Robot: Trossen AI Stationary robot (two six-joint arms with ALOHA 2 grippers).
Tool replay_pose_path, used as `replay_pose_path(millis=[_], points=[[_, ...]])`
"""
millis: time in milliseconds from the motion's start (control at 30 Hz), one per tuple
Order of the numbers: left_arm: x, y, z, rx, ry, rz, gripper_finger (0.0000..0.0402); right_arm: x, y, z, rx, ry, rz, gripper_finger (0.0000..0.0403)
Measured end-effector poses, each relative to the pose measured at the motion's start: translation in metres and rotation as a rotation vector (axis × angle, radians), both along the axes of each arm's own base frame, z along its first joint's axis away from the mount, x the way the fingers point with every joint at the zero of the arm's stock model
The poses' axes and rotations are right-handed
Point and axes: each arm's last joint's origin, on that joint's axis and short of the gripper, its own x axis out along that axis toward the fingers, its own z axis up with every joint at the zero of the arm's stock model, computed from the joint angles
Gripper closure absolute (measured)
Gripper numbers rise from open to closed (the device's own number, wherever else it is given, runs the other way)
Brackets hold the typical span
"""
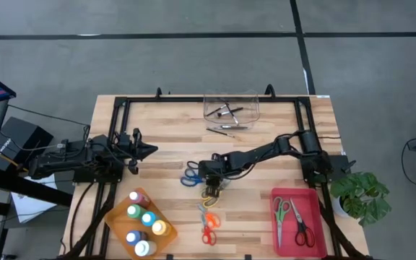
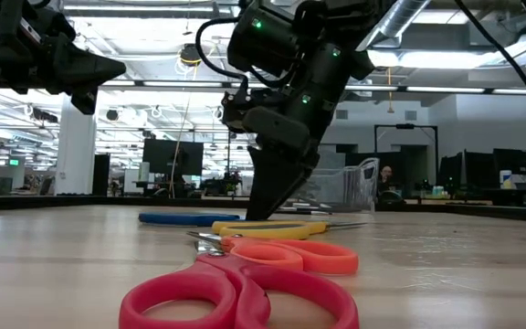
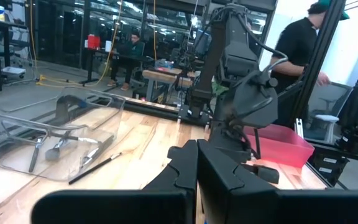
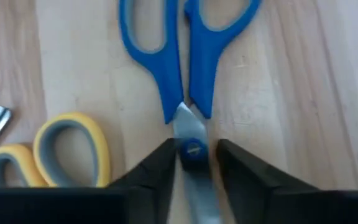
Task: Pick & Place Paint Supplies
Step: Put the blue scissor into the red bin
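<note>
Blue-handled scissors (image 4: 185, 62) lie flat on the wooden table (image 1: 266, 188), left of centre (image 1: 191, 175). My right gripper (image 4: 196, 155) points steeply down over their pivot (image 4: 194, 149), one finger on each side, with a narrow gap left at one finger. Yellow scissors (image 1: 209, 195) lie just nearer, then orange scissors (image 1: 209, 217) and red ones (image 1: 208, 235). My left gripper (image 1: 146, 150) waits shut and level at the table's left, touching nothing. My right gripper comes from above, slanting, with its fingers across the blue scissors at the pivot (image 4: 194, 149). One finger (image 4: 163, 162) lies right against the blade's side; a strip of wood shows before the other finger (image 4: 235, 162). Whether it touches, I cannot tell. The scissors lie flat on the table.
An orange tray (image 1: 118, 217) with several paint bottles stands at the near left. A red tray (image 1: 313, 231) at the near right holds two pairs of scissors. A clear bin (image 1: 230, 107) with brushes stands at the far edge, a loose brush (image 1: 226, 130) before it. A person stands beyond the table.
</note>
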Motion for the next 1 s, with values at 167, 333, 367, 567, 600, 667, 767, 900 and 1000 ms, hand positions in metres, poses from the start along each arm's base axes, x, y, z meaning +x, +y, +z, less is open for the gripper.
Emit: replay_pose_path(millis=[167,333,367,567,600,667,767,900,1000], points=[[0.0,0.0,0.0,0.0,0.0,0.0,0.0402,-0.002,-0.005,0.002,0.012,0.011,-0.013,0.0367],[0.0,0.0,0.0,0.0,0.0,0.0,0.0402,-0.002,-0.006,0.002,0.013,0.014,-0.009,0.0368],[0.0,0.0,0.0,0.0,0.0,0.0,0.0401,-0.002,-0.005,0.002,0.013,0.014,-0.007,0.0368],[0.0,0.0,0.0,0.0,0.0,0.0,0.0402,0.002,0.002,0.011,-0.005,0.015,0.041,0.0368],[0.0,0.0,0.0,0.0,0.001,0.0,0.0402,0.004,0.003,0.013,-0.008,0.018,0.053,0.0368],[0.0,0.0,0.0,0.0,0.0,0.0,0.0402,0.006,0.006,0.018,-0.011,0.031,0.07,0.0368],[0.0,0.0,0.0,0.0,0.0,0.0,0.0401,0.011,0.01,0.031,-0.012,0.036,0.099,0.0368],[0.0,0.0,0.0,0.0,0.0,0.0,0.0401,0.014,0.015,0.05,-0.03,0.061,0.13,0.039],[0.0,0.0,0.0,0.0,0.0,0.0,0.0401,0.014,0.018,0.061,-0.042,0.077,0.152,0.0401]])
